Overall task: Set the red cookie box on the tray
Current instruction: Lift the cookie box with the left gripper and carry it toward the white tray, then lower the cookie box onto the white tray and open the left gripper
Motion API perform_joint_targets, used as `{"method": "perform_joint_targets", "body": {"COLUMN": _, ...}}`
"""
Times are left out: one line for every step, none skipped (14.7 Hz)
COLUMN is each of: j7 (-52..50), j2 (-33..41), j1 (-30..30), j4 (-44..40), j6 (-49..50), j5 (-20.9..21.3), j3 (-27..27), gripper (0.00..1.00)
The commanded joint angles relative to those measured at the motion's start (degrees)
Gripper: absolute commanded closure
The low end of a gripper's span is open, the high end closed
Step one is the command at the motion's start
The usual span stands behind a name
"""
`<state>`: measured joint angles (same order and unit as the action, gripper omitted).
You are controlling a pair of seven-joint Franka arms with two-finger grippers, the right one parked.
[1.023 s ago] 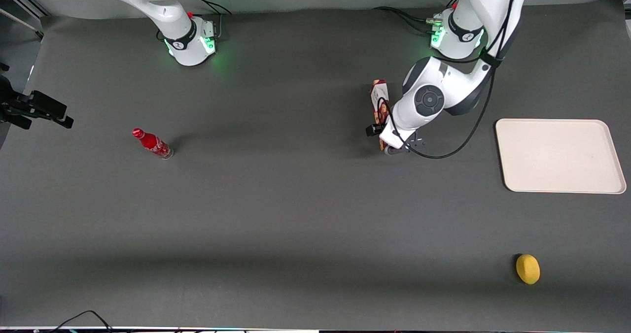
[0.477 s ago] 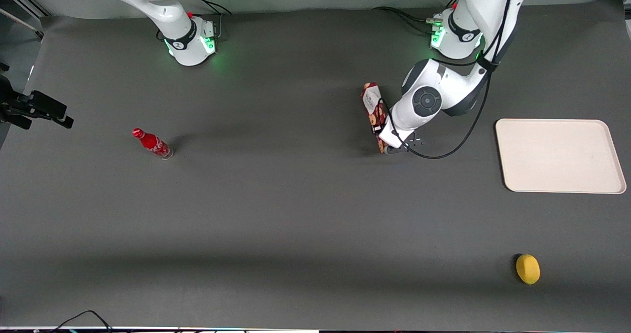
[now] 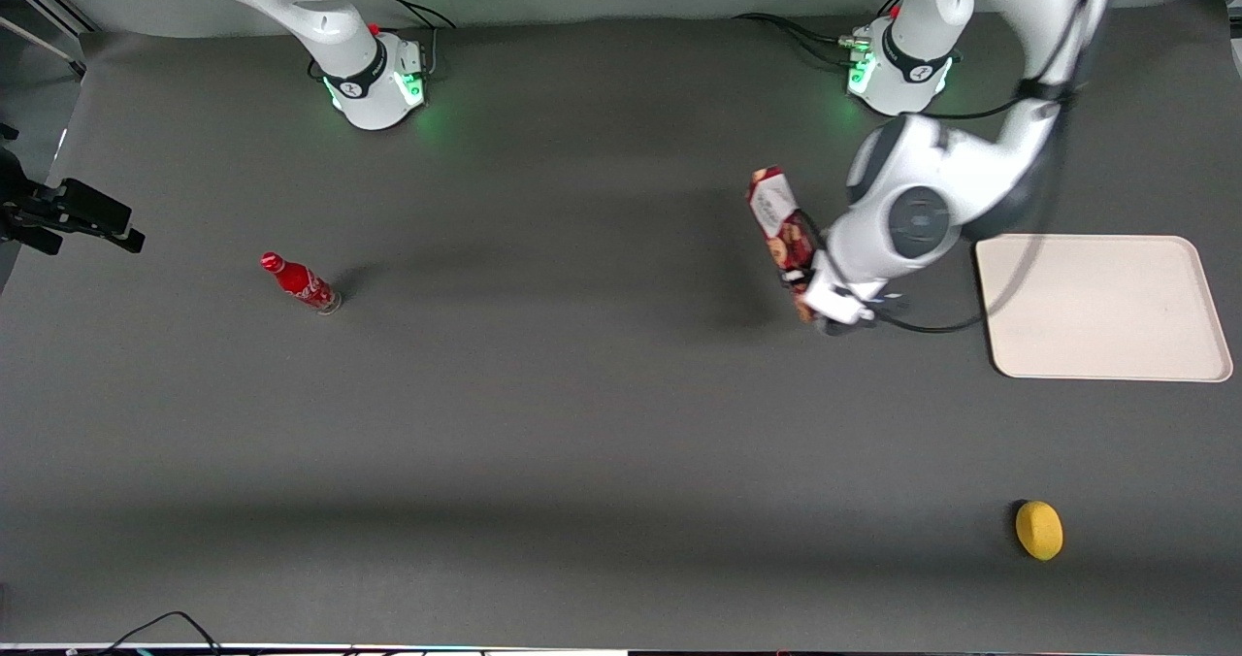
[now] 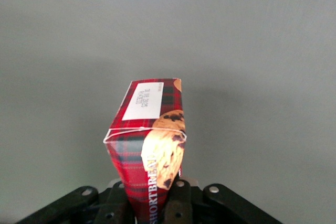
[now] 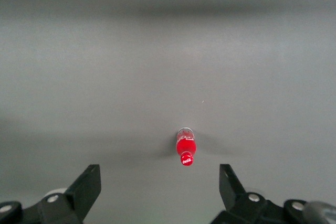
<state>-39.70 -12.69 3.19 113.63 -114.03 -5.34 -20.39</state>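
A small red bottle stands on the dark surface toward the parked arm's end, out of play. Further along, the gripper is clamped on the red cookie box and holds it off the surface, label end up, near the tray but not yet over it. This looks like the carry step; next the box needs swinging above the tray and lowering flat. The tray holds nothing. A yellow lemon sits nearer the front camera.
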Motion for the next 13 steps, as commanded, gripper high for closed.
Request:
{"method": "perform_joint_targets", "body": {"j7": 4.34, "j2": 0.92, "j1": 0.15, "j4": -17.25, "j6": 19.58, "j5": 0.07, "j3": 7.27, "gripper": 1.0}}
{"method": "perform_joint_targets", "body": {"j7": 8.72, "j2": 0.74, "j1": 0.07, "j4": -21.65, "j6": 24.77, "j5": 0.07, "j3": 10.69, "gripper": 1.0}}
{"method": "perform_joint_targets", "body": {"j7": 13.38, "j2": 0.57, "j1": 0.06, "j4": -25.52, "j6": 28.91, "j5": 0.24, "j3": 14.12, "gripper": 1.0}}
{"method": "perform_joint_targets", "body": {"j7": 17.86, "j2": 0.39, "j1": 0.06, "j4": -28.69, "j6": 32.0, "j5": 0.59, "j3": 17.46, "gripper": 1.0}}
{"method": "perform_joint_targets", "body": {"j7": 22.95, "j2": 0.3, "j1": 0.06, "j4": -30.9, "j6": 33.25, "j5": 1.55, "j3": 20.8, "gripper": 1.0}}
{"method": "perform_joint_targets", "body": {"j7": 28.75, "j2": -0.22, "j1": 0.06, "j4": -32.92, "j6": 33.69, "j5": 2.69, "j3": 24.14, "gripper": 1.0}}
{"method": "perform_joint_targets", "body": {"j7": 34.72, "j2": -0.92, "j1": -0.11, "j4": -34.6, "j6": 33.79, "j5": 4.44, "j3": 27.39, "gripper": 1.0}}
{"method": "perform_joint_targets", "body": {"j7": 40.79, "j2": -1.89, "j1": -0.55, "j4": -35.4, "j6": 33.87, "j5": 6.46, "j3": 29.95, "gripper": 1.0}}
{"method": "perform_joint_targets", "body": {"j7": 47.37, "j2": -3.46, "j1": -1.25, "j4": -36.19, "j6": 33.44, "j5": 7.53, "j3": 32.76, "gripper": 1.0}}
{"method": "perform_joint_targets", "body": {"j7": 53.88, "j2": -5.65, "j1": -1.86, "j4": -37.5, "j6": 32.57, "j5": 7.62, "j3": 36.09, "gripper": 1.0}}
{"method": "perform_joint_targets", "body": {"j7": 61.34, "j2": -9.42, "j1": -1.96, "j4": -39.69, "j6": 32.12, "j5": 7.62, "j3": 40.3, "gripper": 1.0}}
{"method": "perform_joint_targets", "body": {"j7": 68.63, "j2": -13.72, "j1": -1.96, "j4": -42.58, "j6": 30.29, "j5": 7.36, "j3": 44.26, "gripper": 1.0}}
{"method": "perform_joint_targets", "body": {"j7": 73.84, "j2": -17.76, "j1": -2.22, "j4": -45.14, "j6": 27.92, "j5": 7.01, "j3": 47.08, "gripper": 1.0}}
